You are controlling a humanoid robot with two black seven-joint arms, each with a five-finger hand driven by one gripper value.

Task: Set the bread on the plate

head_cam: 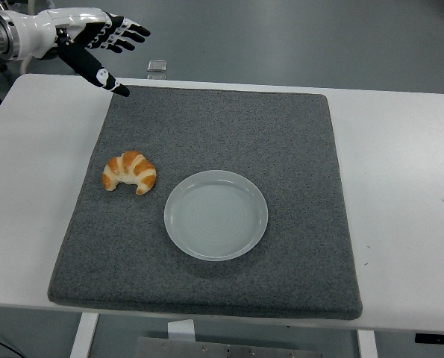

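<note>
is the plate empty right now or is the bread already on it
Empty. The plate shows only its bare pale surface, and the croissant lies apart from it on the grey mat, to its left.

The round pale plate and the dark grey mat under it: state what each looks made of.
The round pale grey-blue plate looks like glazed ceramic, possibly melamine: a smooth, softly shiny surface with faint concentric rings and a raised rim. The dark grey square mat looks like felt or dense foam: matte, finely speckled, with a soft thick edge showing along its near side.

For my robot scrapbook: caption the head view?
Open left hand hovers beyond a croissant beside an empty plate.
</note>
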